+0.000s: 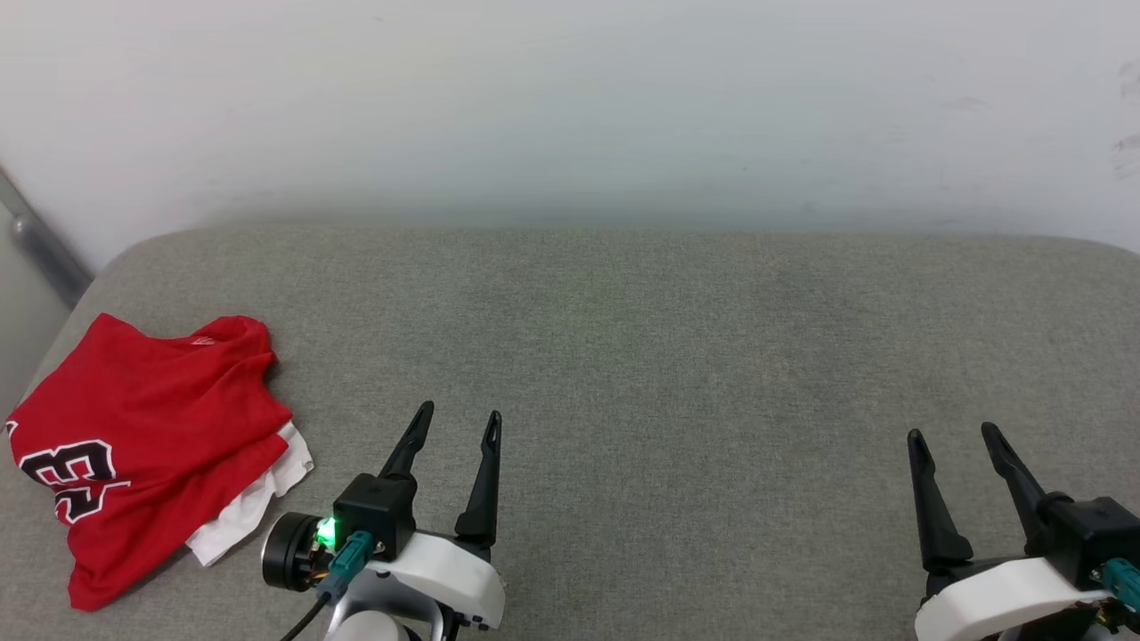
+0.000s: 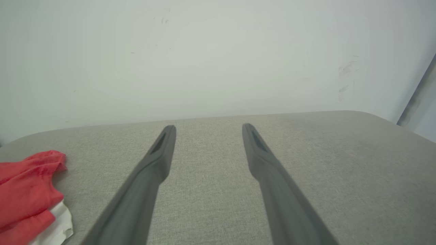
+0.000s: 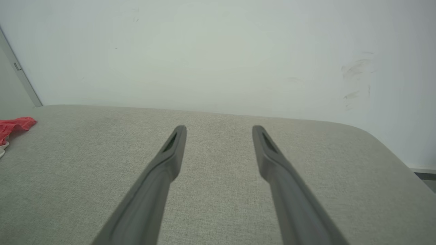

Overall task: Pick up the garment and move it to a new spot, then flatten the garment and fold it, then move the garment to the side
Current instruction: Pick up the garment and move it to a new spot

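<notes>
The garment [image 1: 147, 445], a red jersey shirt with white sleeve cloth and black white-outlined digits, lies folded in a rough bundle at the left end of the grey cushion [image 1: 677, 356]. Its edge shows at the lower left of the left wrist view, garment [image 2: 24, 194], and as a small red bit at the far left of the right wrist view, garment [image 3: 13, 126]. My left gripper [image 1: 460, 418] stands open just right of the shirt, apart from it, nothing between its fingers. My right gripper [image 1: 953, 434] stands open at the lower right, far from the shirt.
A pale wall [image 1: 570, 107] rises right behind the cushion. A grey metal strip [image 1: 44, 245] runs down the wall at the far left. The cushion's rounded right corner [image 3: 371, 136] drops off toward the floor.
</notes>
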Motion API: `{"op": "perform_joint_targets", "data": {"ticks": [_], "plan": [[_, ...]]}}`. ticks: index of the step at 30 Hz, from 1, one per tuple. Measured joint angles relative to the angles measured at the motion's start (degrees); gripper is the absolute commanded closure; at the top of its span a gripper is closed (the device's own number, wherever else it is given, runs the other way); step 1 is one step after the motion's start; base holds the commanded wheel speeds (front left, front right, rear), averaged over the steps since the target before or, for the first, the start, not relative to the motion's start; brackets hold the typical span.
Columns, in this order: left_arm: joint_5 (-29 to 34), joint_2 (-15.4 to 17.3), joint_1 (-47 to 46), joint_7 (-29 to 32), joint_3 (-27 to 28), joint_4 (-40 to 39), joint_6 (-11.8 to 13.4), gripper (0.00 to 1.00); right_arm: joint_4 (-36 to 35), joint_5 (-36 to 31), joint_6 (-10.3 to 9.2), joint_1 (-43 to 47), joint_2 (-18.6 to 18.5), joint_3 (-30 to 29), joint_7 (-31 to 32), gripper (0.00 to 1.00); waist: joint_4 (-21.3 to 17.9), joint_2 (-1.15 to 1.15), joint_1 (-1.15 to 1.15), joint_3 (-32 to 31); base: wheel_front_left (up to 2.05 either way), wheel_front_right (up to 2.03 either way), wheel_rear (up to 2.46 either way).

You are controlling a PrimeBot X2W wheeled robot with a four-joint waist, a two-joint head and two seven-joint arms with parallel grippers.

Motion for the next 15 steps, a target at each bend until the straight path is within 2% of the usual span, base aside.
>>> {"op": "perform_joint_targets", "data": {"ticks": [6, 15], "plan": [[0.9, -0.1, 0.0, -0.6, 0.1, 0.2, 0.1, 0.0, 0.0, -1.2, 0.0, 0.0, 0.0, -0.3, -0.6, 0.0, 0.0, 0.0, 0.0, 0.0, 0.0, 0.0, 0.0], [-1.0, -0.3, -0.1, -0.6, 0.7, 0.9, 0.4, 0.0, 0.7, 0.1, 0.0, 0.0, 0.0, -0.5, -1.1, 0.0, -0.1, 0.0, 0.0, -0.1, 0.0, 0.0, 0.0]]}}
